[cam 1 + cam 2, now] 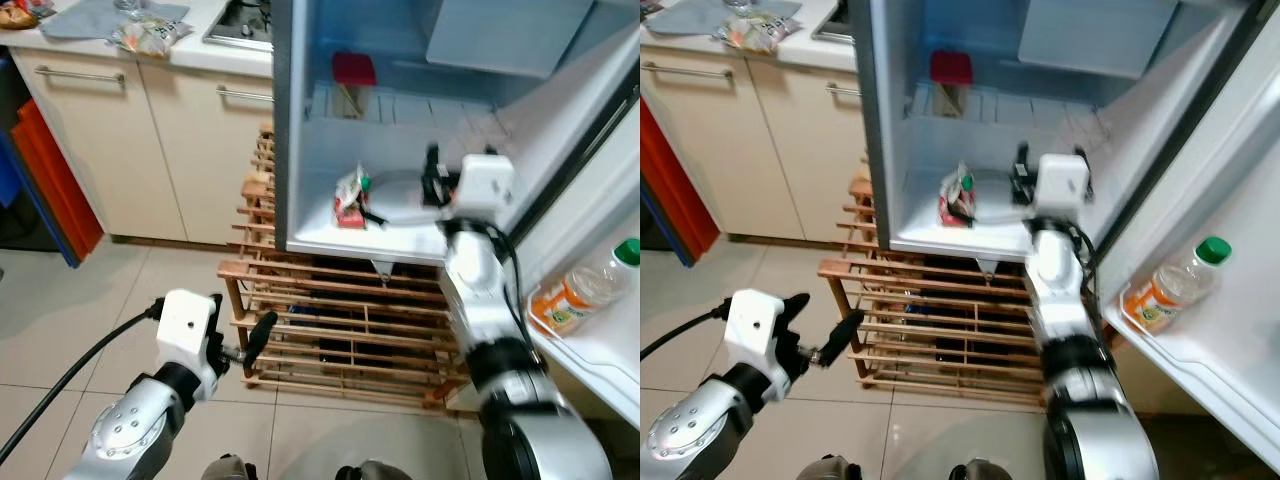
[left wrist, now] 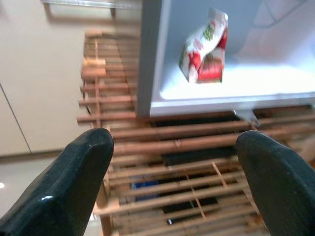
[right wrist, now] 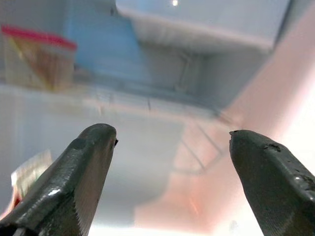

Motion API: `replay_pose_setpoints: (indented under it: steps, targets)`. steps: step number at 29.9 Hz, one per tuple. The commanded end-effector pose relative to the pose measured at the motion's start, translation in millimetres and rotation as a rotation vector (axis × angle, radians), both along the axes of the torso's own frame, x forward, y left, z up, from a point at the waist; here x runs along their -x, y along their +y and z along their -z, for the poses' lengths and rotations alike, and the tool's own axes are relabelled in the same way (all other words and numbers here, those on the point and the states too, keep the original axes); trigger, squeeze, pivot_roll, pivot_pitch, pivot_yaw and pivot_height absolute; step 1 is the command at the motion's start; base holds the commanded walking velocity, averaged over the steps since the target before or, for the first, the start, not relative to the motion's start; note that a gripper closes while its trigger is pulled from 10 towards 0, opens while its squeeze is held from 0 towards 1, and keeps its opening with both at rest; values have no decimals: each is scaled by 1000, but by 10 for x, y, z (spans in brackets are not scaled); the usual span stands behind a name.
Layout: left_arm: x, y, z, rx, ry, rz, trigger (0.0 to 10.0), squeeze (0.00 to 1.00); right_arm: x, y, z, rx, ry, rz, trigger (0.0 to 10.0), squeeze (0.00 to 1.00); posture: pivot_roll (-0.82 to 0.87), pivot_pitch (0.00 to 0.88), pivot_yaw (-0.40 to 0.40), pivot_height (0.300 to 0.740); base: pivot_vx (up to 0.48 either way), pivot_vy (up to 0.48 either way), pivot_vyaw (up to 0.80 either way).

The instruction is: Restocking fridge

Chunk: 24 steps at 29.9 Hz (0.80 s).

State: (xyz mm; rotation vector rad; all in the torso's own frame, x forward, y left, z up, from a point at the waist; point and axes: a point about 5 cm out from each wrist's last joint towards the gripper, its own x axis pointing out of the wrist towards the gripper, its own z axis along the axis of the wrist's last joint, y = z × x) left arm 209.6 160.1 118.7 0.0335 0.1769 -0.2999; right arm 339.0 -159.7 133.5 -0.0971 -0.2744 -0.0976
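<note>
My right gripper (image 3: 167, 172) was inside the open fridge (image 1: 300, 130), over its bottom shelf, fingers spread wide and holding nothing. The red-and-white snack packet (image 1: 351, 197) stood on that shelf just beside the gripper, on its left, near the shelf's front edge. Farther in and above the gripper, a red-lidded container (image 1: 352, 82) sat on the upper shelf. Off to its right, an orange-labelled bottle (image 1: 588, 285) with a green cap lay tilted in the door rack.

My left gripper (image 1: 250, 340) hung low outside the fridge, also spread and empty, in front of the wooden rack (image 1: 340, 320) on the floor below the fridge.

I judged the packet placed and the risk to lie in pulling back. If my right arm swept leftward as it withdrew, a finger or the wrist cable could catch the packet and tip it off the edge onto the rack. A swing rightward could knock the door and its bottle. More stock, a bag (image 1: 148, 36), lay on the counter far to my left.
</note>
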Motion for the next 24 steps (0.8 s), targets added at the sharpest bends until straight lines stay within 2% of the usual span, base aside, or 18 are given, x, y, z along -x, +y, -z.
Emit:
replay_pose_setpoints:
  steps: [1, 2, 3, 5, 8, 11, 16, 24]
  targets:
    - [-65, 5, -15, -9, -27, -31, 10000, 0, 21, -57, -46, 14, -9, 10, 10000, 0, 33, 0, -70, 740, 0, 0, 0]
    - [-336, -64, -139, 0, -125, -79, 10000, 0, 266, -121, 178, 27, 55, 20, 10000, 0, 1, 0, -49, 740, 0, 0, 0]
    - [-336, -64, -139, 0, -125, -79, 10000, 0, 266, -121, 178, 27, 55, 20, 10000, 0, 1, 0, -49, 740, 0, 0, 0]
    - [-465, -145, -221, 1, -178, -68, 10000, 0, 447, -166, 306, 20, 96, 19, 10000, 0, -23, 0, -37, 740, 0, 0, 0]
    - [-464, -160, -214, -31, -198, -18, 10000, 0, 600, -226, 388, -14, 133, 11, 10000, 0, -53, 0, -19, 740, 0, 0, 0]
    - [-496, -135, -149, -14, -177, -38, 10000, 0, 645, -252, 421, -35, 166, -14, 10000, 0, -81, 0, 2, 740, 0, 0, 0]
    - [-619, -213, -166, -2, -205, -25, 10000, 0, 607, -286, 414, -36, 201, -22, 10000, 0, -93, 0, 18, 740, 0, 0, 0]
    - [-668, -187, -151, -11, -224, -50, 10000, 0, 586, -284, 491, -39, 264, -55, 10000, 0, -82, 0, -8, 740, 0, 0, 0]
